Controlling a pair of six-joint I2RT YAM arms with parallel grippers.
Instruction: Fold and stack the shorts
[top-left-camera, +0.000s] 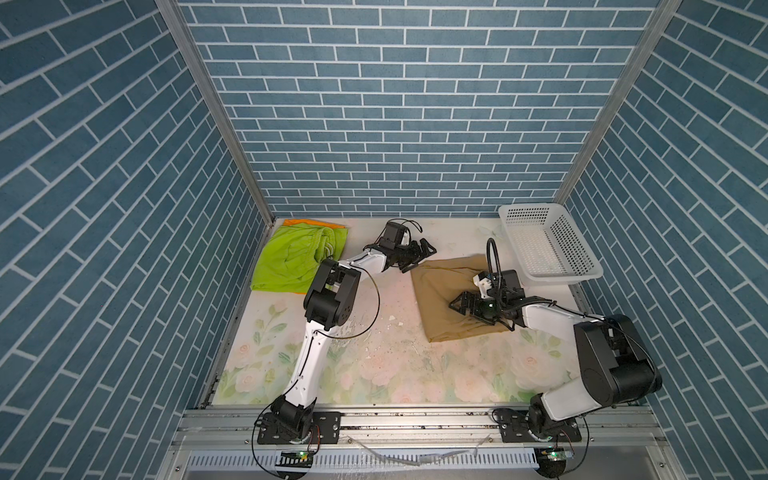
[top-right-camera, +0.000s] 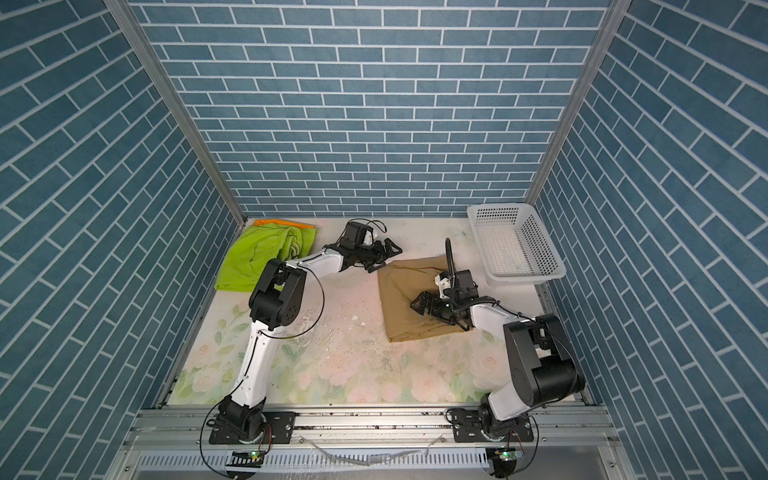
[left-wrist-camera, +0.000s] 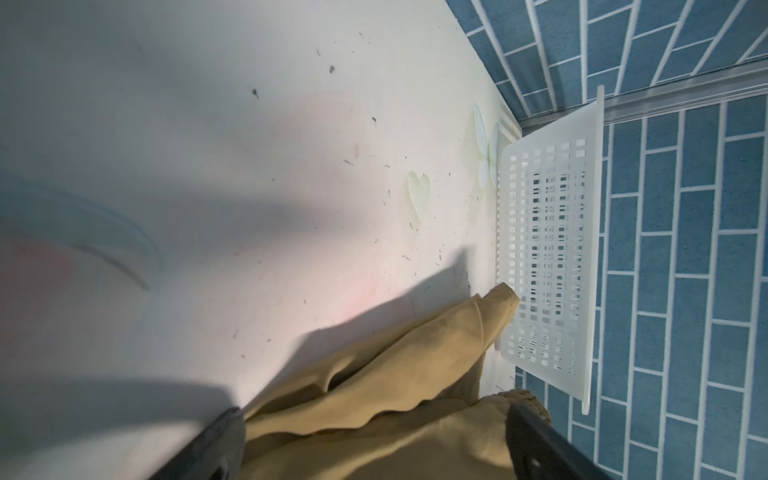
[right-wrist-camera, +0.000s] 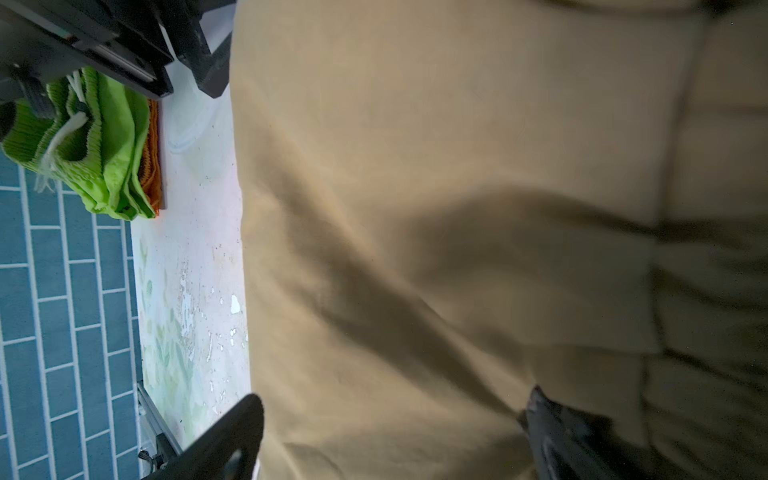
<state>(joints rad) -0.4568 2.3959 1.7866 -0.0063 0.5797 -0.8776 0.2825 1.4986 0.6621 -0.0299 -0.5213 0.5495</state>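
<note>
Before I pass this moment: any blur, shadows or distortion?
Both top views: sharp, evenly lit, brick walls splayed by the wide lens. Left wrist view: hard shadows on the table, blurred smear at one edge. Right wrist view: tan shorts fill the frame, soft and shadowed; green shorts crisper.

2 overhead views, 2 close wrist views

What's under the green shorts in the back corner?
Orange shorts: only a strip shows past the green shorts. The rest is covered, so their fold can't be judged.
</note>
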